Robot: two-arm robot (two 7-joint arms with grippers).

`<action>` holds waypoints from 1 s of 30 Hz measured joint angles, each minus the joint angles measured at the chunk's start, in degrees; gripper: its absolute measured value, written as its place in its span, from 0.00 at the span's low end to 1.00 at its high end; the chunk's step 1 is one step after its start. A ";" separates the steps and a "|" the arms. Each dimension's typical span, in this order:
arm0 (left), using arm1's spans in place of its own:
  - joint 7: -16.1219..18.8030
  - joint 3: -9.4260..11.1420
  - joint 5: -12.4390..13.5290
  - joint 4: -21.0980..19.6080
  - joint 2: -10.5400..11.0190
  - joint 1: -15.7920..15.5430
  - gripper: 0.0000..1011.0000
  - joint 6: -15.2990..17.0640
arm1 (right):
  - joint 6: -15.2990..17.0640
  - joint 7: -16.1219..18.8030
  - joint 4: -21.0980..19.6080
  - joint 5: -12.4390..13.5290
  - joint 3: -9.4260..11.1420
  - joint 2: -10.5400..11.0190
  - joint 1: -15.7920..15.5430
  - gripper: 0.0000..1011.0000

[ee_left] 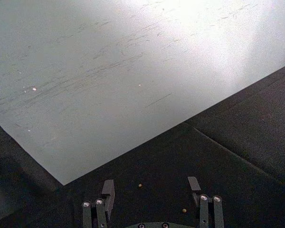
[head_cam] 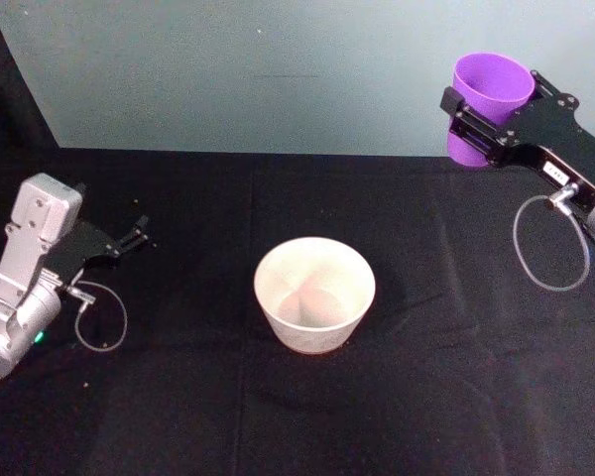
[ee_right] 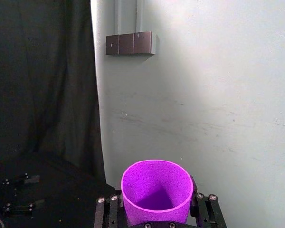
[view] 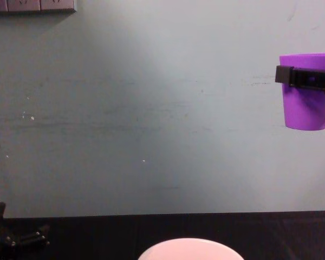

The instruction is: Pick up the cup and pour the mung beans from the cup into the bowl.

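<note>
A black-covered table (head_cam: 178, 397) stands before a pale grey-green wall (view: 151, 108). The right tool (head_cam: 491, 114) is raised high at the far right, well above the table, and its two black fingers are clamped on opposite sides of the cup (head_cam: 488, 77). From the chest camera the cup (view: 306, 105) is upright in the air, mouth up, with a black finger crossing its upper part. From the right wrist its open mouth (ee_right: 156, 190) faces the camera and the inside looks purple. The bowl (head_cam: 261, 283) sits upright near the middle of the table, well apart from the cup, nearer the robot and to the cup's left. The left tool (head_cam: 142, 236) rests low over the table at the left, fingers spread wide and holding nothing. Two small tan grains (ee_left: 140, 185) lie on the cloth between them.
</note>
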 joint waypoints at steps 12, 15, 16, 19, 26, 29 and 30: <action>0.00 0.00 0.00 0.00 0.00 0.00 0.99 0.00 | 0.00 0.00 0.00 0.00 0.00 0.00 0.00 0.73; 0.00 0.00 0.00 0.00 0.00 0.00 0.99 0.00 | 0.00 0.00 0.00 0.00 0.00 0.00 0.00 0.73; 0.00 0.00 0.00 0.00 0.00 0.00 0.99 0.00 | 0.00 0.00 0.00 0.00 0.00 0.00 0.00 0.73; 0.00 0.00 0.00 0.00 0.00 0.00 0.99 0.00 | 0.00 0.00 0.00 0.00 0.00 0.00 0.00 0.73; 0.00 0.00 0.00 0.00 0.00 0.00 0.99 0.00 | 0.00 0.00 0.00 0.00 0.00 0.00 0.00 0.73; 0.00 0.00 0.00 0.00 0.00 0.00 0.99 0.00 | 0.00 0.00 0.00 0.00 0.00 0.00 0.00 0.73; 0.00 0.00 0.00 0.00 0.00 0.00 0.99 0.00 | 0.00 0.00 -0.01 0.00 0.00 0.00 0.00 0.73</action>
